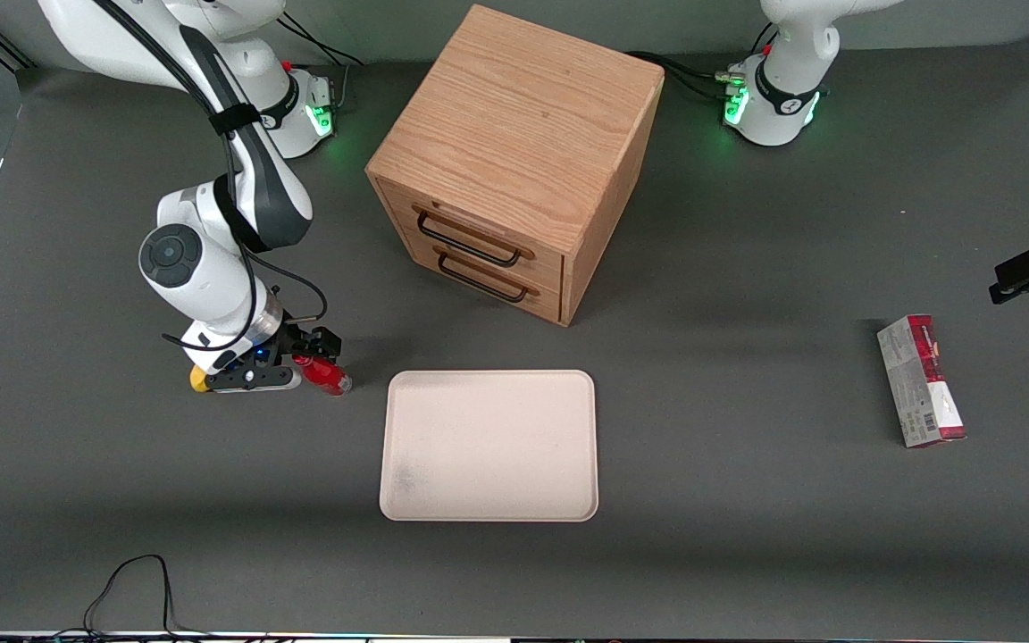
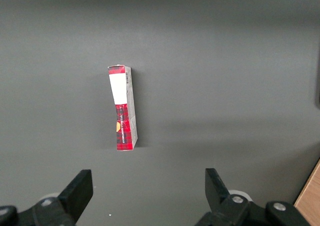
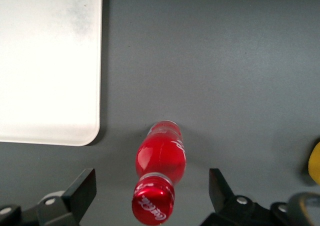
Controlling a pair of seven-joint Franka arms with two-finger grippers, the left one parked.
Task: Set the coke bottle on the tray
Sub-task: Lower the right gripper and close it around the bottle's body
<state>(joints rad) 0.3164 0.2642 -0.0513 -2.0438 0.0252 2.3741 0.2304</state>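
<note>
End effector (image 3: 152,193) spread open astride coke bottle (image 3: 160,158) standing on table

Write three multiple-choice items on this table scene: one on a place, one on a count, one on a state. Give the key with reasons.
1. Where is the small red coke bottle?
A. On the flat cream-white rectangular tray
B. On the grey table beside the tray, between the open fingers of the right arm's pincer
C. On top of the wooden drawer cabinet

2. How many drawers with dark handles does the cabinet show?
A. Two
B. Three
C. Four

3. What is the pincer's state?
A. Shut on the bottle
B. Open, fingers apart on either side of the bottle
C. Shut on the red-and-grey carton

Key: 1 B, the right wrist view shows the bottle on the table with the tray apart from it. 2 A, two handles show in the front view. 3 B, grey table shows between each finger and the bottle.
</note>
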